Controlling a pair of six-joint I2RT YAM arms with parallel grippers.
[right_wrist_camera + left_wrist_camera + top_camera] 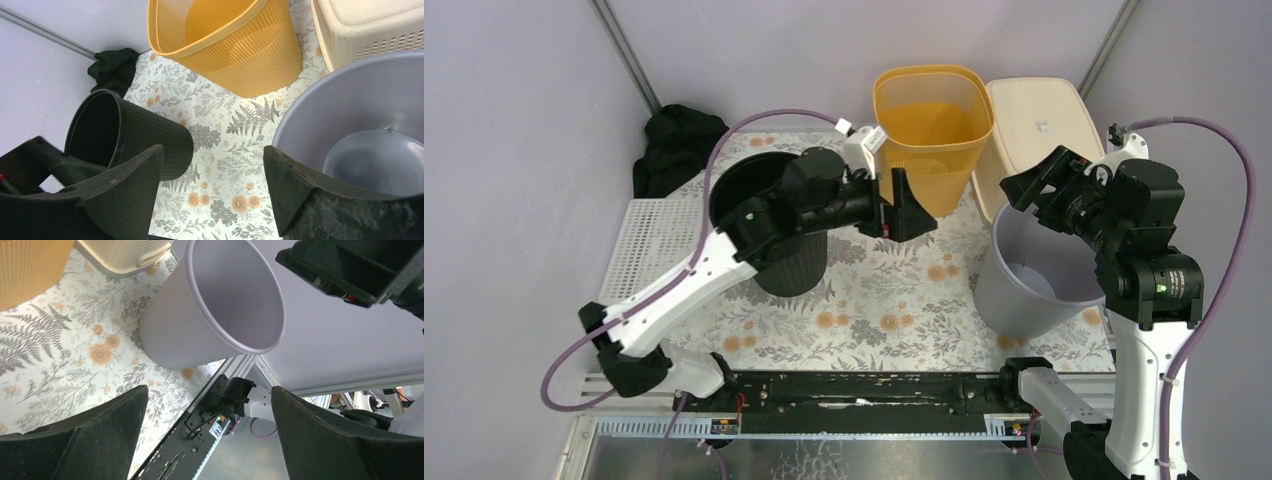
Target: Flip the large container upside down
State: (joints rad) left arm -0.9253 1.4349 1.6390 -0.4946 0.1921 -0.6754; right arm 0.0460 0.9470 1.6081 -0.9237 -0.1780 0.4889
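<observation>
Several containers stand upright on the floral mat [894,300]. A grey bucket [1024,290] is at the right and also shows in the left wrist view [220,305] and the right wrist view [350,115]. A black ribbed bin [794,265] is at the left, partly hidden by my left arm; the right wrist view [130,135] shows it too. An orange ribbed basket [929,135] is at the back. My left gripper [909,205] is open and empty between the black bin and the orange basket [209,390]. My right gripper [1034,180] is open and empty above the grey bucket's far rim [212,147].
A cream lidded basket [1034,115] stands behind the grey bucket. A black cloth [674,145] lies in the back left corner. A white perforated tray [649,235] lies left of the black bin. A black rail [864,390] runs along the near edge.
</observation>
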